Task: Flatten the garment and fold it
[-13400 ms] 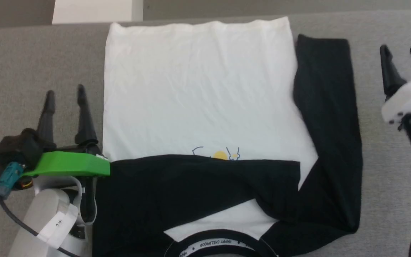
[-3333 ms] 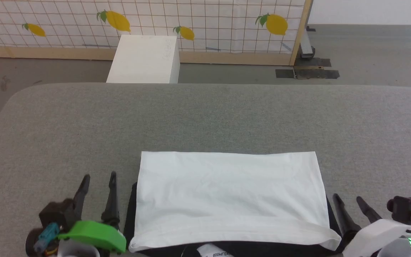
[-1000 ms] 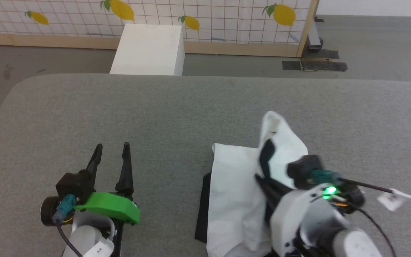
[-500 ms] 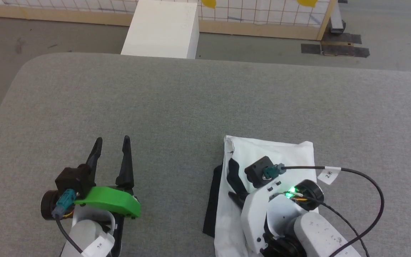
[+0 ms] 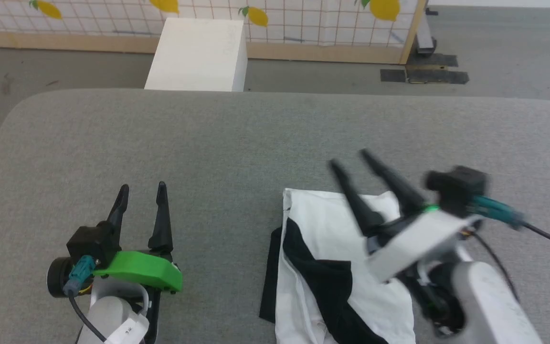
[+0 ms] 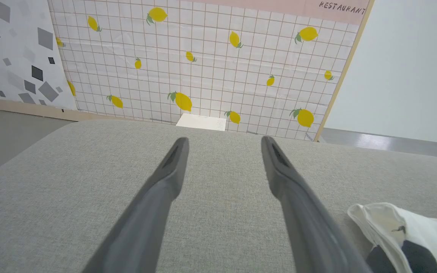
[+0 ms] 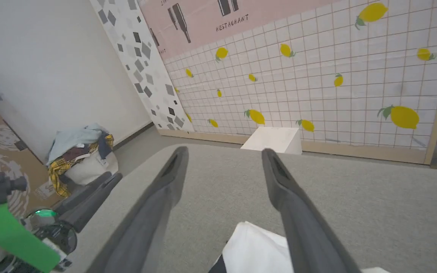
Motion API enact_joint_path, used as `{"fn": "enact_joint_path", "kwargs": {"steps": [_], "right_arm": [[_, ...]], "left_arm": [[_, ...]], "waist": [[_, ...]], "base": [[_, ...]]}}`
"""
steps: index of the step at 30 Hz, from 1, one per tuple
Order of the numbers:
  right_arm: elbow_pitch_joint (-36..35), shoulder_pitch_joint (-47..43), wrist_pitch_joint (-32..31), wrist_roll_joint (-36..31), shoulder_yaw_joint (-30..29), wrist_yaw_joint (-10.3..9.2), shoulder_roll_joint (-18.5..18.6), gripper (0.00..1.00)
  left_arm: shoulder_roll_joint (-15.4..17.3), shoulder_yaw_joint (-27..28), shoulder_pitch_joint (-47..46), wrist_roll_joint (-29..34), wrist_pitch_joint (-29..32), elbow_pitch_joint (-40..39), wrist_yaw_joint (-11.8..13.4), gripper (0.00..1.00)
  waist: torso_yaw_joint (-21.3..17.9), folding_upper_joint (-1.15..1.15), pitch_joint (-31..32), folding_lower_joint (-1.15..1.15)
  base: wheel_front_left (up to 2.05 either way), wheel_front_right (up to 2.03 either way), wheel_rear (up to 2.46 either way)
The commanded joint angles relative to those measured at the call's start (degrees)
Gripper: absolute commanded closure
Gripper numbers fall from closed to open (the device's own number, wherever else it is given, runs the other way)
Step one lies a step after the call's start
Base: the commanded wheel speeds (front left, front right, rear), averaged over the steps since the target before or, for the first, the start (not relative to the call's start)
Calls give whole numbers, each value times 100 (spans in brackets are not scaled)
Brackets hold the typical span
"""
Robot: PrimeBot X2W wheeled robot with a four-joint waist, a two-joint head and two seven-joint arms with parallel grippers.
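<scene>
Over folded garment: R claw spread, angled up-left; L claw spread, well left.

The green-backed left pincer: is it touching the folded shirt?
Apart. The head view shows a strip of bare grey surface between the left pincer and the shirt, which lies off to its side.

Smooth cloth garment on rough woven surface.

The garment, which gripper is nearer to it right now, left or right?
Right. The right gripper is open above the garment, at its far edge; the left gripper is open off to its left, over the grey surface.
</scene>
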State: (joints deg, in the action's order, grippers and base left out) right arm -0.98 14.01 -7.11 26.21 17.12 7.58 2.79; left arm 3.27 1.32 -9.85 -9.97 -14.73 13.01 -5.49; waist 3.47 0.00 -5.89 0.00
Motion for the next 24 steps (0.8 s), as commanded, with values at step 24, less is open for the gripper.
{"fn": "enact_joint_path", "kwargs": {"steps": [24], "right_arm": [[2142, -911, -741, 1009, -1472, -9, 9, 0]], "left_arm": [[-33, -15, 271, 55, -27, 0, -65, 0]], "waist": [[-149, 0, 392, 0]], "base": [[0, 0, 0]]}}
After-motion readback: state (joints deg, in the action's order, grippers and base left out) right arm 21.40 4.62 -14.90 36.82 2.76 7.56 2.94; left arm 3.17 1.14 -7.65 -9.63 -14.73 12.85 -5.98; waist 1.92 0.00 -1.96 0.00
